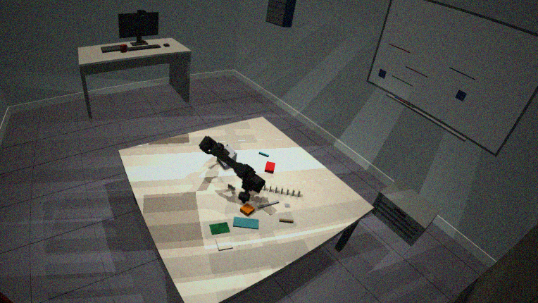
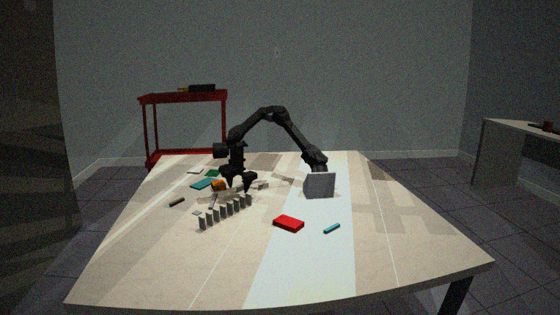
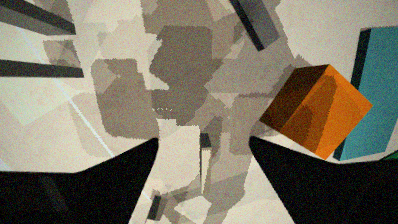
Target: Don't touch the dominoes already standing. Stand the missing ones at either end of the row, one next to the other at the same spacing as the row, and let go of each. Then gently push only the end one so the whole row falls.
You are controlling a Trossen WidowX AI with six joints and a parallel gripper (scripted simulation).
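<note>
No readable text, numbers, brands or signs found in any view. Whiteboard (image 1: pixel 443 48), upper right of the top view: a few short coloured strokes and two dark blue squares seen, no letters made out. Monitor (image 1: pixel 138 25), upper left of the same view: screen dark, nothing shown that can be read. Red and teal blocks, lower centre of the exterior view: no lettering made out. Wrist view: no marking legible on the orange block (image 3: pixel 320 112).
</note>
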